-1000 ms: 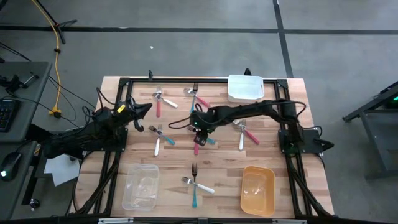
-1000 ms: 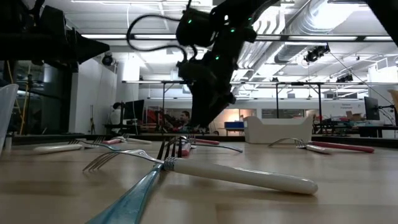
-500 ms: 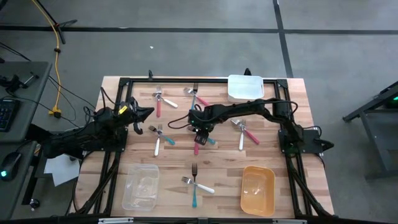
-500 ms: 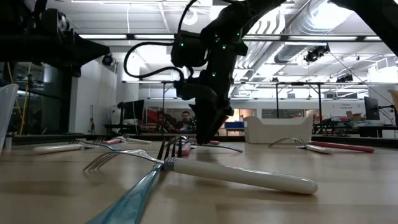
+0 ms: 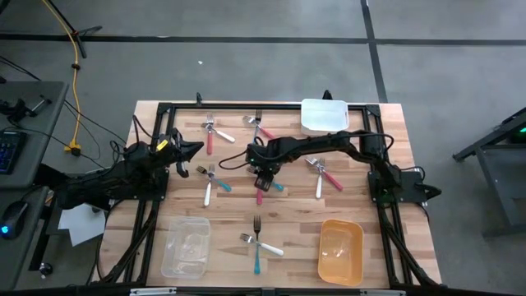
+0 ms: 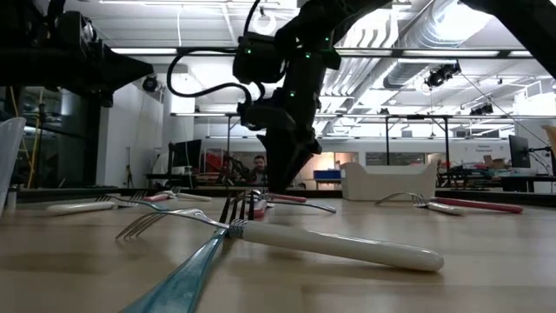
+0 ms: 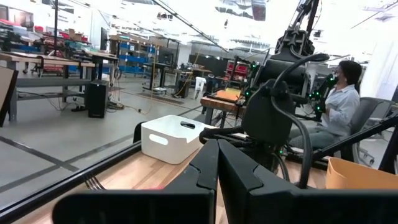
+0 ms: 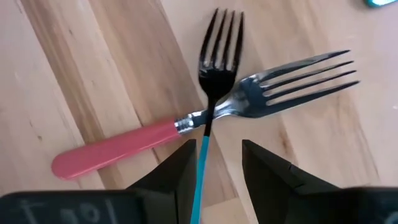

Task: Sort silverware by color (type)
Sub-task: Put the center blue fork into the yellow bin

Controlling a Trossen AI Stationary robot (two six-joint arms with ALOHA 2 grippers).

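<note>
While the left hand (image 5: 196,145) waits pressed together, the right hand (image 8: 214,163) reaches for the teal fork (image 8: 213,93) crossing the pink fork (image 8: 186,124) on the counter (image 5: 288,222).

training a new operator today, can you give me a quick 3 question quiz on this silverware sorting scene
1. True or false: the right gripper has a teal-handled fork between its fingers.
2. Which container stands at the table's far edge? A) white bin B) yellow bin C) clear bin
3. Fill in: the teal-handled fork lies crossed over a ____-handled fork.

Key:
1. True: the teal handle runs between the two dark fingers, which stand at either side of it.
2. A
3. Red. The left gripper waits shut at the table's left side.
</note>
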